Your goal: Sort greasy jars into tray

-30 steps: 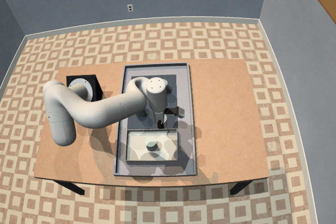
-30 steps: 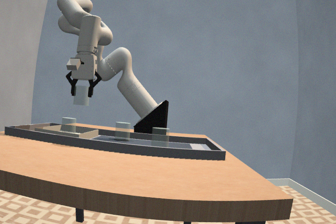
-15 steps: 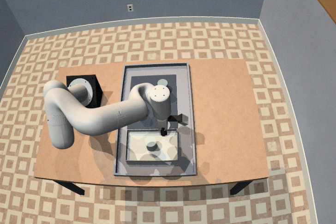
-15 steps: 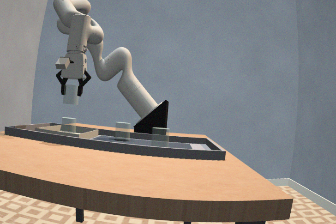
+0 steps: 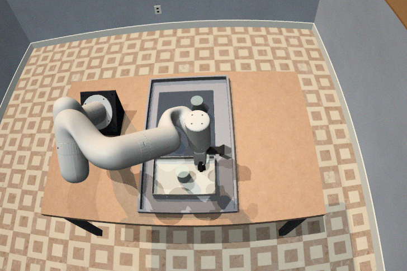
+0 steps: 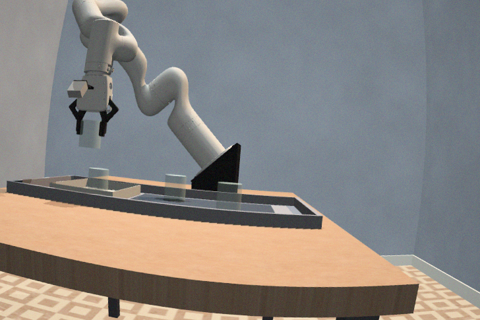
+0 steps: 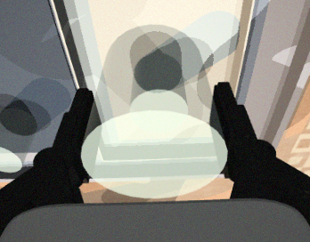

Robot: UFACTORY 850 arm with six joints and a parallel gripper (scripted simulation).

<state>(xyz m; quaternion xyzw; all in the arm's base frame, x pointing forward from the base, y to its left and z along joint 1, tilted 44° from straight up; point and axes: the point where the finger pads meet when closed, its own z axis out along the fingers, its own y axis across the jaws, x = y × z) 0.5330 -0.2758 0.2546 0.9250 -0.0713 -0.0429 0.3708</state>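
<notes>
My gripper (image 5: 201, 166) (image 6: 90, 134) (image 7: 153, 104) is shut on an upright glass jar (image 6: 90, 142) (image 7: 154, 153). It holds the jar high above the cream tray (image 5: 184, 195) (image 6: 128, 191). A second jar (image 5: 183, 175) (image 6: 98, 179) (image 7: 159, 101) stands in the tray. A third jar (image 5: 197, 100) stands at the far part of the dark mat (image 5: 170, 98) (image 6: 201, 203) (image 7: 20, 44). The exterior view shows two jars on the mat, one nearer the tray (image 6: 175, 187) and one farther off (image 6: 229, 195). The arm hides one of them in the top view.
The steel table top (image 5: 222, 97) has a raised edge all round and carries both mat and tray. The tray sits directly beside the mat's near end. The arm (image 5: 114, 150) reaches over the left side from its black base (image 5: 119, 113).
</notes>
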